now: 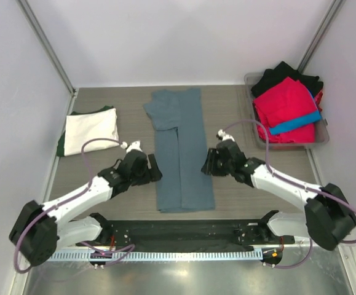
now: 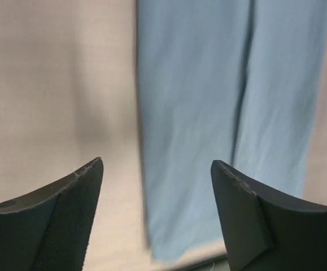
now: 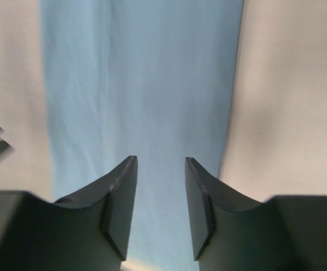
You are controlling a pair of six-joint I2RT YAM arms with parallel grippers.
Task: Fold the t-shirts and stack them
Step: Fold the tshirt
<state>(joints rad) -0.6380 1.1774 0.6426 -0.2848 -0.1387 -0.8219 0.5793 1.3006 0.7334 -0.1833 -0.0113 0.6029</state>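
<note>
The slate blue-grey t-shirt (image 1: pixel 182 157) lies in the middle of the table, folded lengthwise into a long strip with both sides turned in. My left gripper (image 1: pixel 155 169) is open and empty at the strip's left edge; the shirt (image 2: pixel 208 113) shows beyond its fingers. My right gripper (image 1: pixel 206 166) is open and empty at the strip's right edge, above the cloth (image 3: pixel 146 84). A folded cream-white t-shirt (image 1: pixel 91 130) lies on a dark green one (image 1: pixel 63 142) at the left.
A grey bin (image 1: pixel 320 136) at the back right holds red (image 1: pixel 286 101), black (image 1: pixel 282 75) and bright blue (image 1: pixel 296 123) t-shirts. White walls stand on three sides. A black rail (image 1: pixel 184 235) runs along the near edge.
</note>
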